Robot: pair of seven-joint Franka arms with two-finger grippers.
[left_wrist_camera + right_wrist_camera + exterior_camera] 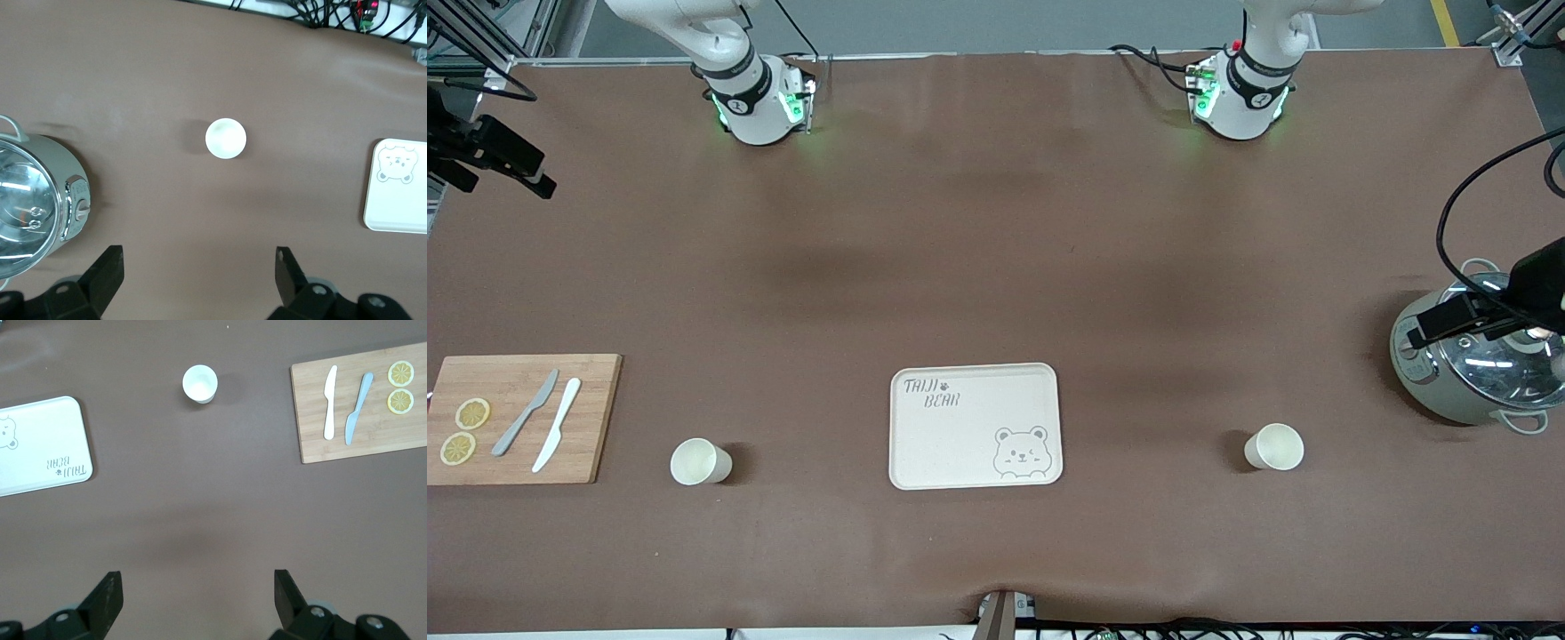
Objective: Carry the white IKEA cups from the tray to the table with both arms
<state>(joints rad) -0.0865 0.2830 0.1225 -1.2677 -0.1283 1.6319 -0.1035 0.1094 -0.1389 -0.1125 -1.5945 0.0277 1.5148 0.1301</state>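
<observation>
Two white cups stand upright on the brown table, one on each side of the cream bear-printed tray (pixel 960 444). One cup (pixel 701 462) is toward the right arm's end and shows in the right wrist view (pixel 200 384). The other cup (pixel 1274 446) is toward the left arm's end and shows in the left wrist view (pixel 225 138). My left gripper (pixel 199 267) is open and empty, high over the table beside the pot. My right gripper (pixel 198 590) is open and empty, high over bare table between the tray and the board. The tray holds nothing.
A grey-green pot with a glass lid (pixel 1467 373) stands at the left arm's end, also seen in the left wrist view (pixel 33 207). A wooden board (pixel 596 418) with two knives and two lemon slices lies at the right arm's end.
</observation>
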